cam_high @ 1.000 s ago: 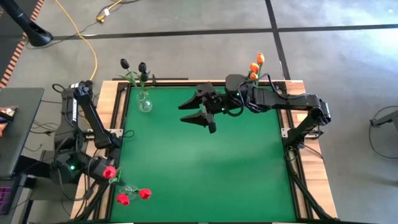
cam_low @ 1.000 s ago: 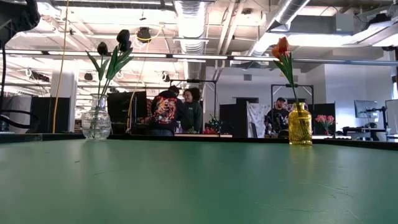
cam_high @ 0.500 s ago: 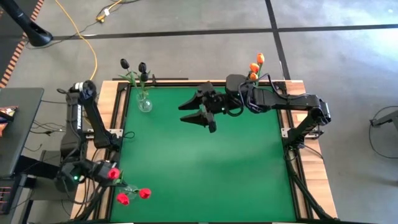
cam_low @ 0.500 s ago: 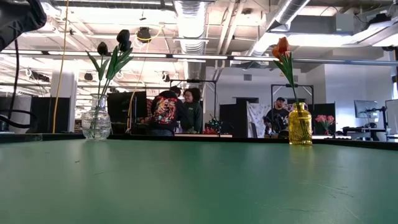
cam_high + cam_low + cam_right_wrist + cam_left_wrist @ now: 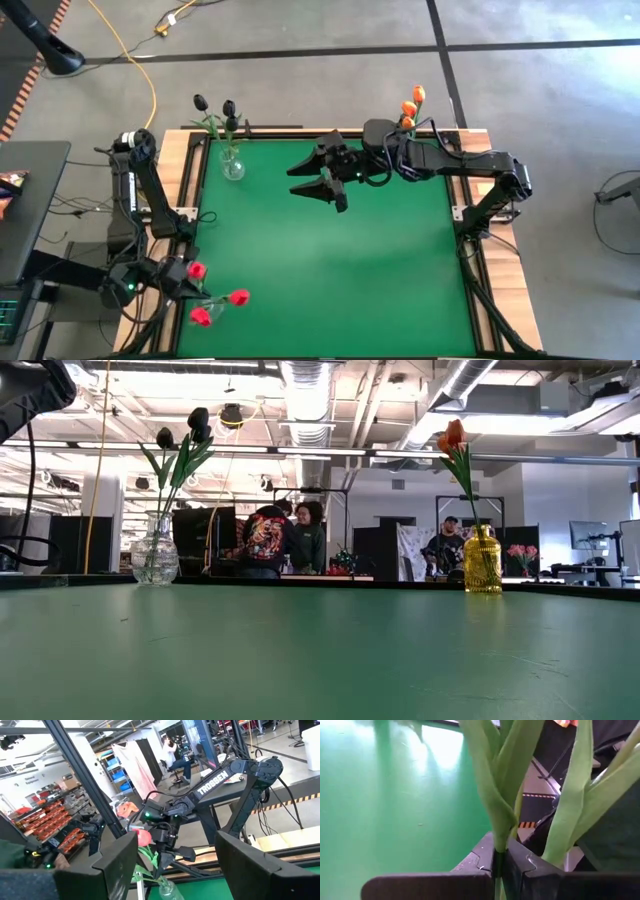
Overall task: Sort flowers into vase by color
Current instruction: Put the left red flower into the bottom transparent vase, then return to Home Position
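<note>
My left gripper (image 5: 170, 276) is at the table's near left corner, shut on a red tulip whose head (image 5: 197, 270) points up. Just beside it a clear vase (image 5: 212, 305) holds two more red tulips (image 5: 238, 297). A clear vase (image 5: 232, 166) with black tulips (image 5: 197, 420) stands at the far left. A yellow vase (image 5: 482, 560) with orange tulips (image 5: 410, 104) stands at the far right. My right gripper (image 5: 325, 180) hangs open, high over the far middle of the table, holding nothing. My left gripper pinches the red tulip's green stem (image 5: 498, 856) between its two fingers, just below where the leaves (image 5: 492, 780) branch off. The fingers come from the table's left side, slanting down. The tulip is off the table, its stem running down toward the clear vase (image 5: 169, 892); whether it is inside I cannot tell.
A wooden frame (image 5: 190, 160) runs round the green mat (image 5: 330, 270). Cables and the left arm's base (image 5: 120, 250) lie off the table's left edge. People stand in the room beyond the far edge (image 5: 285, 535).
My left gripper has sunk, rolling its wrist, still shut on the red tulip. That tulip's head has swung toward the table. The two red tulips in the vase have shifted a little.
</note>
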{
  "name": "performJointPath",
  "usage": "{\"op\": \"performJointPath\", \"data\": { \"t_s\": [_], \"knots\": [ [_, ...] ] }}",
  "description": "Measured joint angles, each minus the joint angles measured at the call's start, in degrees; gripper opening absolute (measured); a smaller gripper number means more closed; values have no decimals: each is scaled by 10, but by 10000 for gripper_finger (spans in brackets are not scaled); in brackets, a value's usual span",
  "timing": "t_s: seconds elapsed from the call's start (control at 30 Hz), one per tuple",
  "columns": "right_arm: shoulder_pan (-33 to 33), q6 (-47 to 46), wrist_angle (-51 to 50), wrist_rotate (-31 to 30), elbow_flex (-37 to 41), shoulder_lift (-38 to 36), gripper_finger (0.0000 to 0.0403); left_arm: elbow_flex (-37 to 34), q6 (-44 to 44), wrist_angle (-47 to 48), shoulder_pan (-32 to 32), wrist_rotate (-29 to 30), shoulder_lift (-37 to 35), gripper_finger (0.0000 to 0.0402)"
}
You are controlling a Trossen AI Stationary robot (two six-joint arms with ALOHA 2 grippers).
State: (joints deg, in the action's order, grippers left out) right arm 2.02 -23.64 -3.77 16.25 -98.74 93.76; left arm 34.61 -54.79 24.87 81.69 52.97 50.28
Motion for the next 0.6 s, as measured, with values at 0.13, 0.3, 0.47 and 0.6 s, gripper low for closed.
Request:
{"op": "performJointPath", "data": {
  "t_s": [0.13, 0.3, 0.47, 0.6],
  "knots": [
    [0, 0, 0, 0, 0, 0, 291, 0, -6, 0, 0, -4, 0, 16],
    [0, 1, 0, 0, 0, 0, 291, 1, -6, 1, 0, -64, 0, 51],
    [0, 2, -1, 0, 0, 0, 291, 1, -12, 18, 0, -95, -1, 81],
    [0, 3, -1, 1, 0, 0, 291, 1, -42, 56, 0, -130, -6, 94]
  ]
}}
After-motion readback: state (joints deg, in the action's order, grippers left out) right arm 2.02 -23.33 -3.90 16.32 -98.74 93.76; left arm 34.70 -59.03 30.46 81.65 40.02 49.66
